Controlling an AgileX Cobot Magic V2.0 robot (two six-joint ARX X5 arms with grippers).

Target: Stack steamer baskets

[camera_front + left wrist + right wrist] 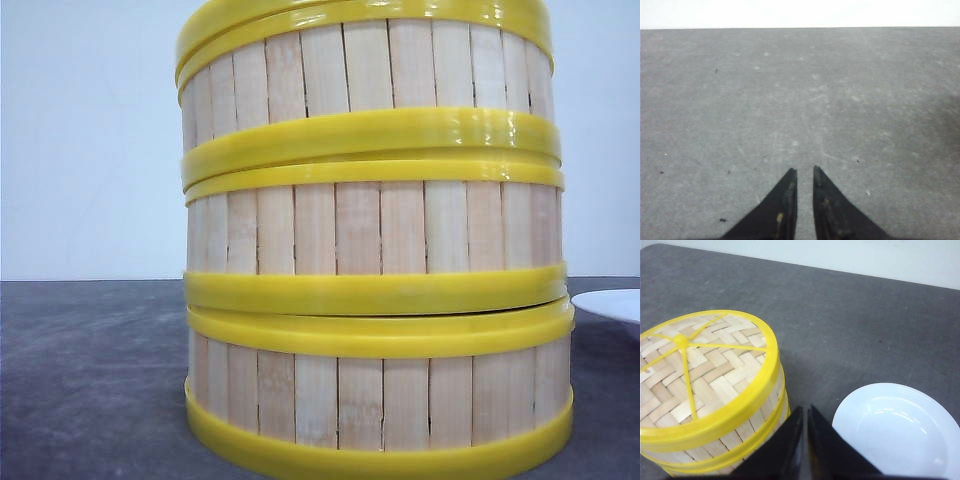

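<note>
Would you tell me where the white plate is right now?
The plate sits on the table at the front view's right edge, just right of the stacked steamer baskets, apparently apart from them.

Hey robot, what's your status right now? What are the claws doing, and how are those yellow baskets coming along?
Left claw shut, empty, over bare table. Right claw shut, empty, beside stack. Steamer baskets stacked three high, lid on. White plate alongside, not blocking.
</note>
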